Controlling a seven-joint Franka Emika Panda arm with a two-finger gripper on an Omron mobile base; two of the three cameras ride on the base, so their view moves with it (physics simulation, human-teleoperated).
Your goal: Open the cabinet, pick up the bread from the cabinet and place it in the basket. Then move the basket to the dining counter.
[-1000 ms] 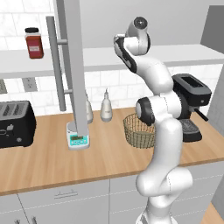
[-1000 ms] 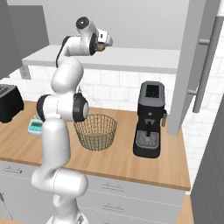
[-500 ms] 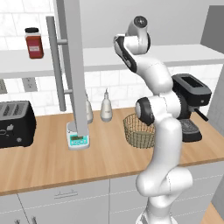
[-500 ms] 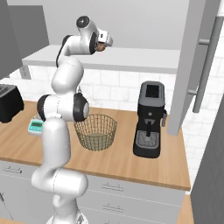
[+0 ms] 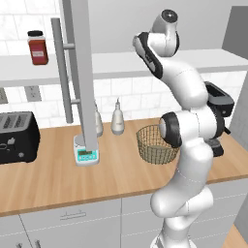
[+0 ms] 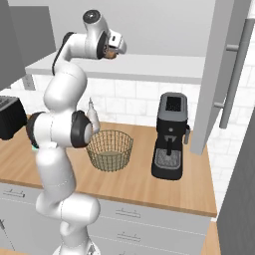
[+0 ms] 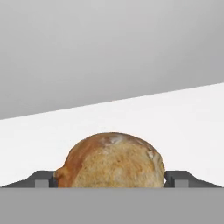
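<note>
Gripper [image 7: 113, 180] at cabinet [image 6: 149, 67] shelf, jaws wide, holding bread [image 7: 111, 161]. Basket [image 6: 109, 150] on worktop.

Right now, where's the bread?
The bread is held off the cabinet's pale shelf, between the gripper's fingertips in the hand view; in the right base view it is above the basket.

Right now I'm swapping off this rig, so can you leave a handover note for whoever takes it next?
Pincer: up at the cabinet shelf, fingers either side of the bread, wide; bread gripped.
Bread: off the shelf, gripped between the fingers.
Basket: on the worktop beside the coffee machine, nothing in it.
Done: cabinet door open.
Left: grip the bread, drop it in the basket, carry the basket to the dining counter.
</note>
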